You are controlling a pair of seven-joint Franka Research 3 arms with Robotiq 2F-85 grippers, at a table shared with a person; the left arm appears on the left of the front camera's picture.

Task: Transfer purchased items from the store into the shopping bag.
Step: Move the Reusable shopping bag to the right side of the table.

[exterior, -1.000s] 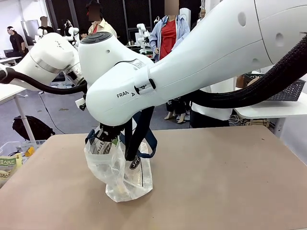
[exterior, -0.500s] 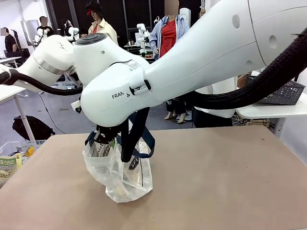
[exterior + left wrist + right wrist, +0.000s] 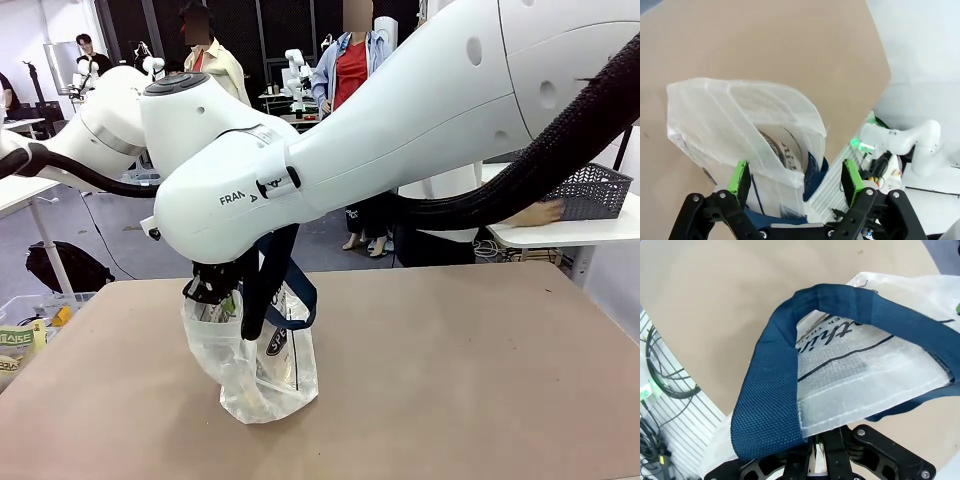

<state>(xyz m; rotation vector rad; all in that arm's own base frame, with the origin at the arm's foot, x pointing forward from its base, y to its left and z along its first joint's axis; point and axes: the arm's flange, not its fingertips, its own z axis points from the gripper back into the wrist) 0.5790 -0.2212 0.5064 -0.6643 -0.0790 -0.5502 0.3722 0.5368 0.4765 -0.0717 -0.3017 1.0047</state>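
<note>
Counter edges: The brown counter (image 3: 450, 380) has lots of bare room to the right of the shopping bag (image 3: 262, 370) and in front of it. In the left wrist view the counter's edge runs at a slant just past the bag, close to the left gripper (image 3: 796, 180).

Bag: The see-through shopping bag stands on the counter, right under both grippers. Its top is pulled up and its bottom sits on the counter. Its dark blue handles (image 3: 298, 290) hang down beside the arms.

Left gripper: It is wide open. One green pad (image 3: 740, 177) sits on one side and the other pad is far across. The bag's crinkly top edge (image 3: 785, 150) rises between them. I cannot tell if a pad touches the plastic.

Right gripper: Its fingers (image 3: 832, 447) are squeezed tight together on the bag's top edge, where the blue strap (image 3: 775, 390) is sewn on. The strap loops up and over, away from the gripper.

Inside the bag: Something pale with dark print (image 3: 785, 150) shows through the plastic, below the left gripper. I cannot tell what it is.

Basket: The grey lattice basket (image 3: 592, 190) sits on another white table, far off from both grippers. A person's hand (image 3: 535, 213) rests beside it.
</note>
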